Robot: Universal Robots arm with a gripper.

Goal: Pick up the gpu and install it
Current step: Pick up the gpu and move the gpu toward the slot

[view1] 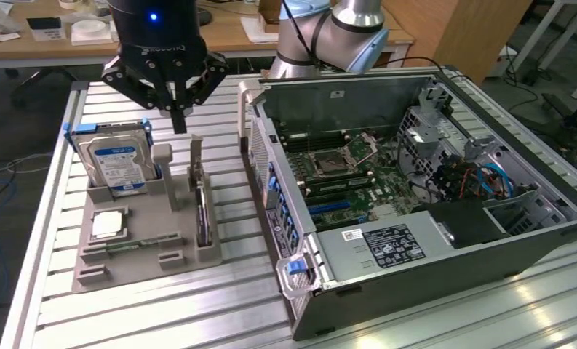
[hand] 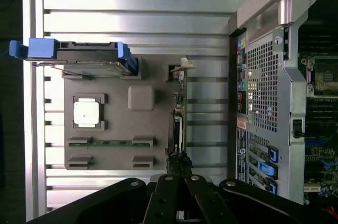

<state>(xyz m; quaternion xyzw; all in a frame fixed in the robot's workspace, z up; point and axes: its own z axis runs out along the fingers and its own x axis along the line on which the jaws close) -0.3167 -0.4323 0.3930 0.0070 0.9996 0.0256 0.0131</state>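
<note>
Over parts tray, gripper hovers clenched & empty; approach step, gpu untouched; grasp needs jaws apart.

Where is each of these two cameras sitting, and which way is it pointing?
Exterior view: off the arm, raised, looking down at the grey holder and open computer case; the arm and shut gripper show.
Wrist view: on the wrist, looking down onto the holder; the gripper shows too.
Shared: gpu, hard drive, holder, case.
</note>
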